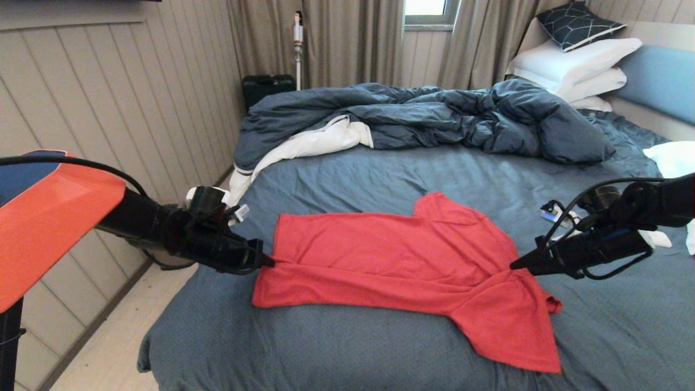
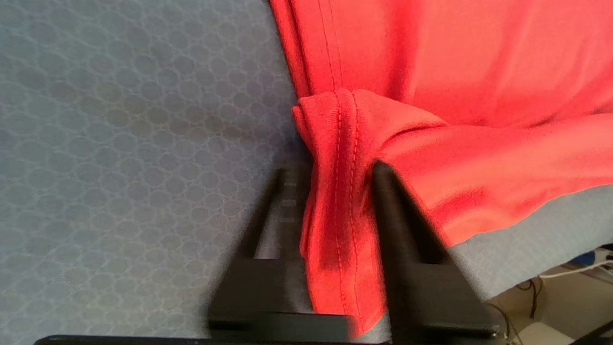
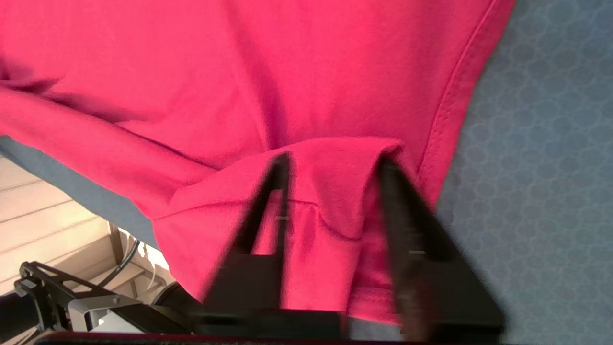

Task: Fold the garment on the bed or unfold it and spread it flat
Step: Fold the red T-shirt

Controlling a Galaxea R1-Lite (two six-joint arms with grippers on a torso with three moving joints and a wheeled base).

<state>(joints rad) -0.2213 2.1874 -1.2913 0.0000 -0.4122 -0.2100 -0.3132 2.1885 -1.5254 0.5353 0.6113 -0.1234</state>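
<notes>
The shirt [image 1: 402, 260] lies flat, plain side up, near the foot edge of the bed [image 1: 380, 174], hem toward the bed's left edge, one sleeve trailing toward the near right corner. The left hand [image 1: 269, 263] pinches a bunched fold of the hem; the right hand [image 1: 513, 266] grips a fold at the collar end. A rumpled duvet [image 1: 423, 117] is heaped along the far edge.

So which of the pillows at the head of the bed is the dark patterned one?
The navy pillow with a pale geometric line pattern, propped on top of the stack; the white pillows beneath it are plain.
</notes>
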